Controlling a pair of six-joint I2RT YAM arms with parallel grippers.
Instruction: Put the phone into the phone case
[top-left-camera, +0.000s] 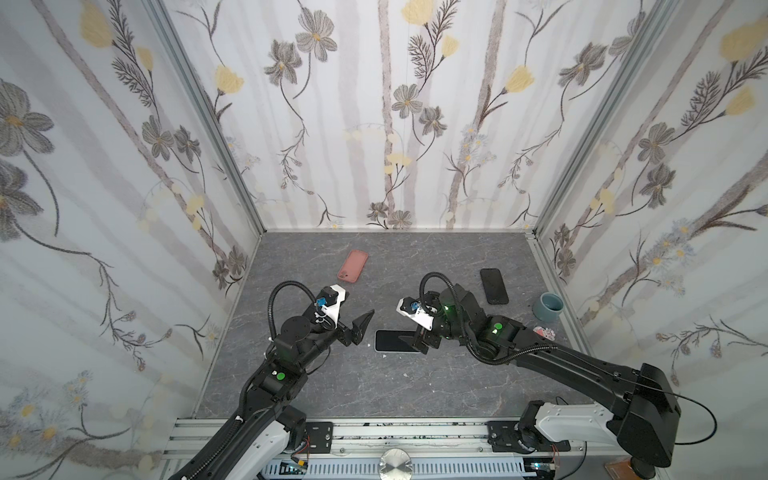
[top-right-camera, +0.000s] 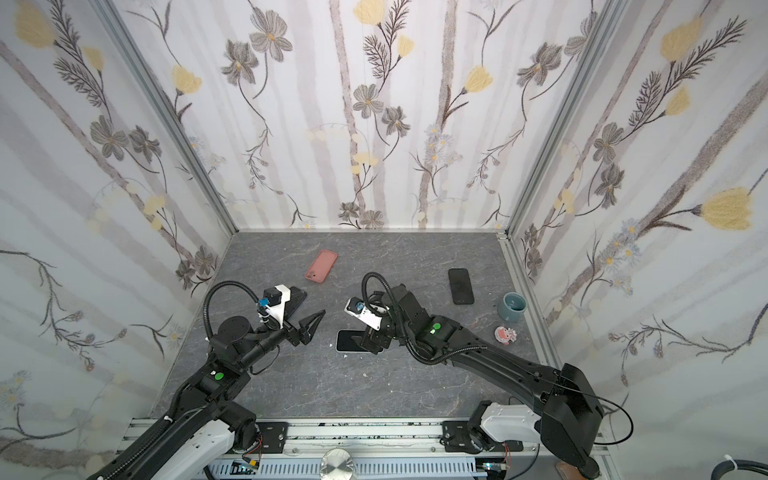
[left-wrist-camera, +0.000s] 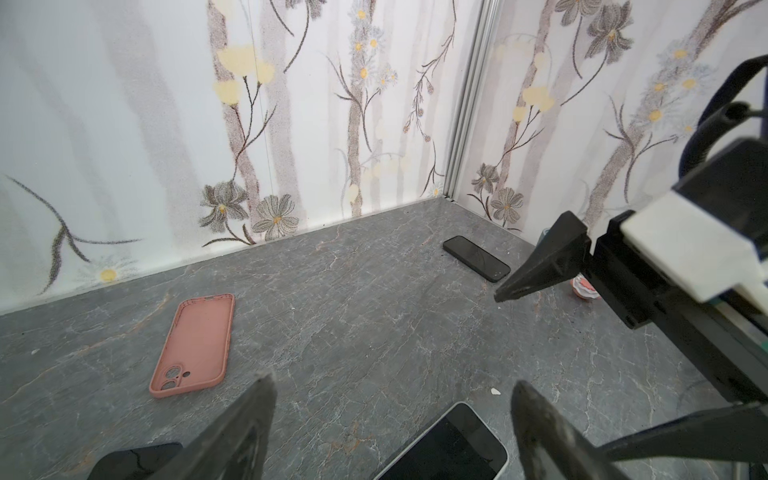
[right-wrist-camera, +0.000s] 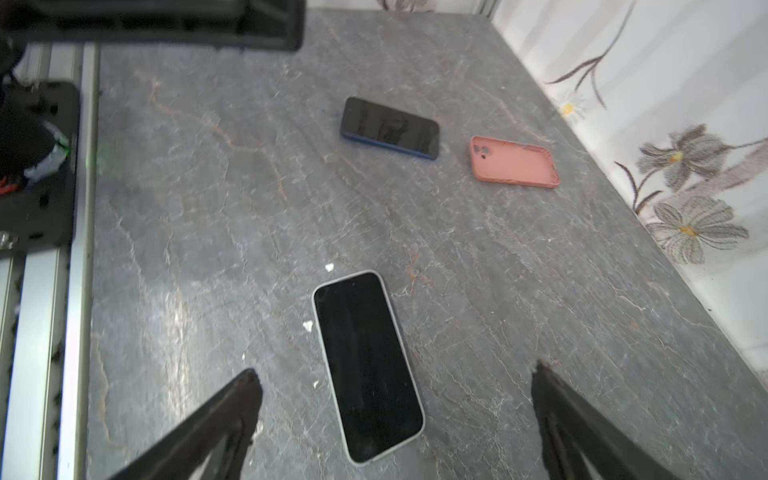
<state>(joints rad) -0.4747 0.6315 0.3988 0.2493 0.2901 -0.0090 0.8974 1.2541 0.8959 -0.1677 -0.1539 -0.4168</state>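
1. Two grippers spread wide, both empty: left gripper (left-wrist-camera: 392, 384); right gripper (right-wrist-camera: 395, 368) above the white-edged phone (right-wrist-camera: 365, 332), flat at centre.
2. Three phones in all: also a blue-edged phone (right-wrist-camera: 390, 129) and a black phone (top-left-camera: 493, 286), far right.
3. One pink phone case (top-left-camera: 352, 266), farthest, empty.

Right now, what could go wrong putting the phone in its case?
The light-edged phone lies flat below the open right gripper, so a grab may slip. A blue-edged phone and a black phone lie nearby too, so the wrong one might get grabbed. The pink case lies apart from it, so a carried phone could drop.
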